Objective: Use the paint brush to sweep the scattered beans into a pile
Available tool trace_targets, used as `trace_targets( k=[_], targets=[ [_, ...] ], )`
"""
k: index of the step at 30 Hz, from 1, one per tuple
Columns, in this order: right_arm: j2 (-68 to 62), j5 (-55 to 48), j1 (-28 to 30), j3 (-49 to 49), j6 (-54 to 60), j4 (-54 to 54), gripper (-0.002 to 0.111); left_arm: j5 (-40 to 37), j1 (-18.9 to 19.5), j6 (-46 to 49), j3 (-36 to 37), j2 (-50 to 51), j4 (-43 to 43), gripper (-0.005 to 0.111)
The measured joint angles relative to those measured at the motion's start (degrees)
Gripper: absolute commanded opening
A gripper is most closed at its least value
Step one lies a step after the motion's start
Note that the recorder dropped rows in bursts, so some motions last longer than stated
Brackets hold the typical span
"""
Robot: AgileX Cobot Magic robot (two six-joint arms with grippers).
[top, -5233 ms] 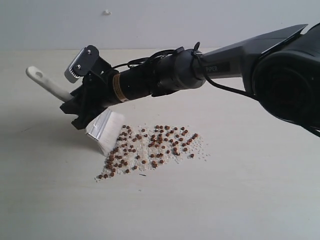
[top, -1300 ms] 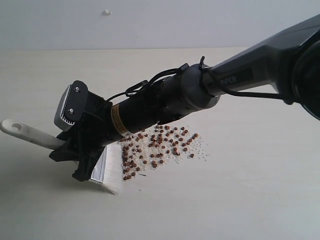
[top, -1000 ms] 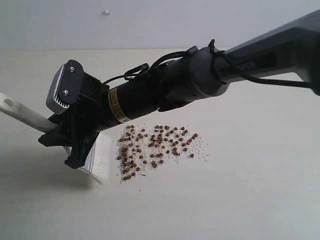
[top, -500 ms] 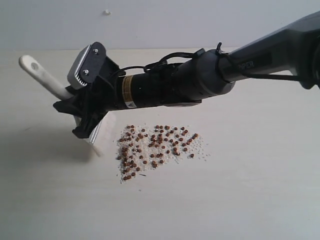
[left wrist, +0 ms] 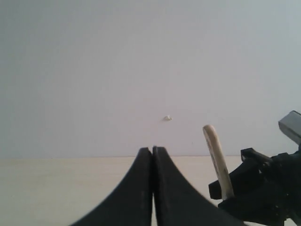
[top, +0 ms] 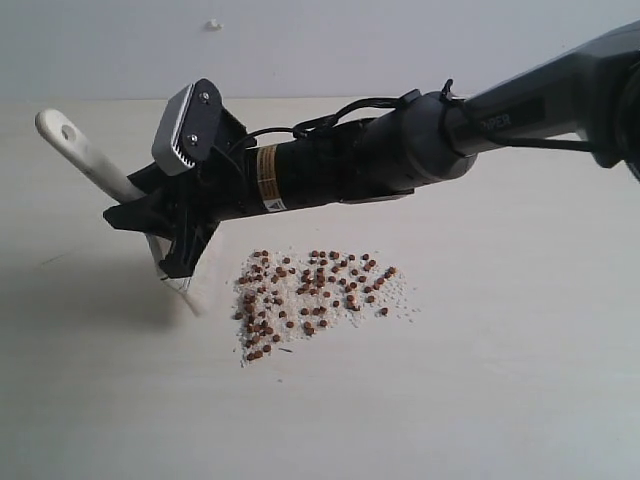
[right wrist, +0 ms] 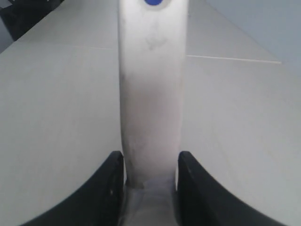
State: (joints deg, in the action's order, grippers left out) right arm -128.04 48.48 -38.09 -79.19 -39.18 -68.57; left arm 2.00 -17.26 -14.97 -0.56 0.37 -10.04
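Note:
The beans (top: 312, 293) lie as a patch of small reddish-brown dots among whitish grains on the pale table (top: 500, 400). My right gripper (top: 150, 235) reaches across from the right and is shut on the paint brush (top: 85, 158). The brush's pale handle points up and to the left, with the hole near its end. Its bristles (top: 185, 290) point down just left of the beans, and whether they touch the table I cannot tell. In the right wrist view the handle (right wrist: 150, 94) sits between the fingers of the right gripper (right wrist: 150, 154). My left gripper (left wrist: 153, 150) is shut and empty, with the paint brush (left wrist: 217, 155) beside it.
A grey wall stands behind the table's far edge, with a small white speck (top: 213, 23) on it. The right arm's dark body (top: 400, 160) stretches over the table above the beans.
Over the last second the right gripper rose and turned. The handle tipped more steeply up to the left, and the bristles came up off the beans' left edge.

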Motion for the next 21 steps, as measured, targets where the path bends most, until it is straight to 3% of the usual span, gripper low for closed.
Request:
trace_targets(
  k=[21],
  targets=[
    [-5.09, -1.26, 0.61, -4.52, -13.08, -6.94, 0.000, 0.00, 0.00, 0.00, 0.00, 0.00, 0.00, 0.000]
  ],
)
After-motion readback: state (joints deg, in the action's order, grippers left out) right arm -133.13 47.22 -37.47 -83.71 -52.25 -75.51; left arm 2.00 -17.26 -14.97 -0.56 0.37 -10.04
